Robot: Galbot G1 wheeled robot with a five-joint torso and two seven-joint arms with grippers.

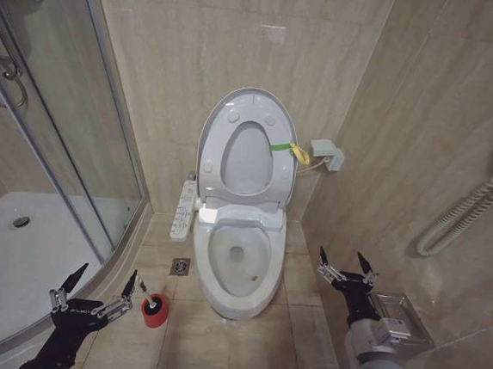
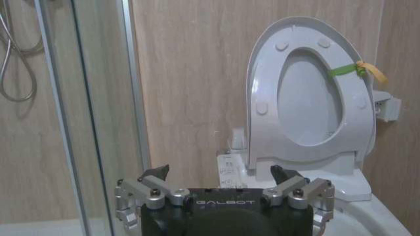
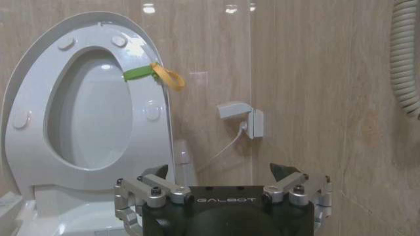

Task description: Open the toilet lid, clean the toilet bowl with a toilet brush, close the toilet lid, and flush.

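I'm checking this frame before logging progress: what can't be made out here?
- Toilet brush: head view, bristle head hidden inside the red holder cup, handle partly behind the left gripper.
- Toilet bowl: both wrist views cut it off at the bottom edge.
- Small mark in the bowl: too small to identify.
- Right gripper hovers open.

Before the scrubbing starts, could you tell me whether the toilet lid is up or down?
Up. The toilet lid stands raised against the wall with the seat ring, leaving the toilet bowl uncovered.
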